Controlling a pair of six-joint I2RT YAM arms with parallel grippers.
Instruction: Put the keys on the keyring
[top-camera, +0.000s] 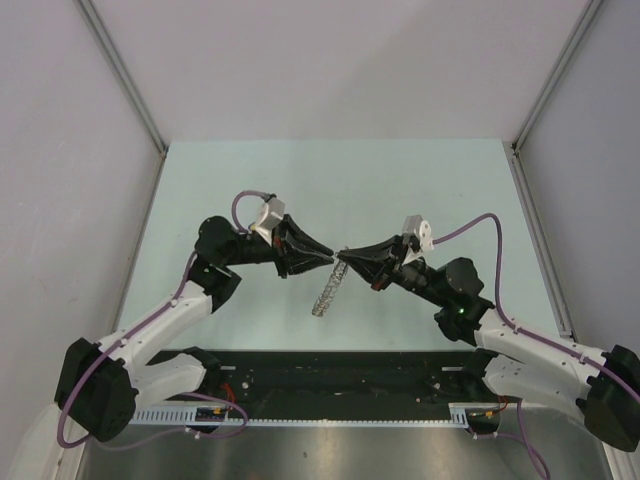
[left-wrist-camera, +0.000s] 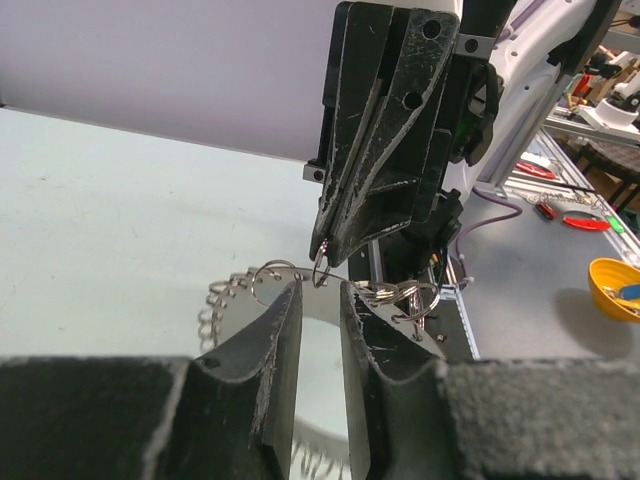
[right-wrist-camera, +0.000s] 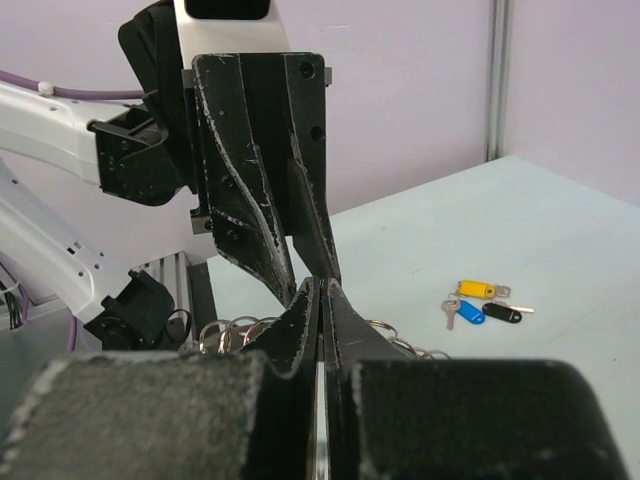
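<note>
The keyring (top-camera: 327, 293) is a limp silvery chain of wire loops hanging from where the two grippers meet above the table's middle. My right gripper (top-camera: 344, 258) is shut on one of its loops; its jaws are pressed together in the right wrist view (right-wrist-camera: 320, 285). My left gripper (top-camera: 332, 259) faces it tip to tip. Its jaws stand a little apart (left-wrist-camera: 320, 288), with the ring's wire (left-wrist-camera: 272, 270) lying across their tips. The keys, yellow (right-wrist-camera: 477, 290), blue (right-wrist-camera: 470, 312) and black (right-wrist-camera: 500, 314), lie together on the table. They do not show in the top view.
The pale green table (top-camera: 400, 190) is walled at the back and both sides. A black rail (top-camera: 340, 375) runs along its near edge. Off the table, a yellow bowl (left-wrist-camera: 615, 288) and red tools (left-wrist-camera: 585, 222) lie on a grey bench.
</note>
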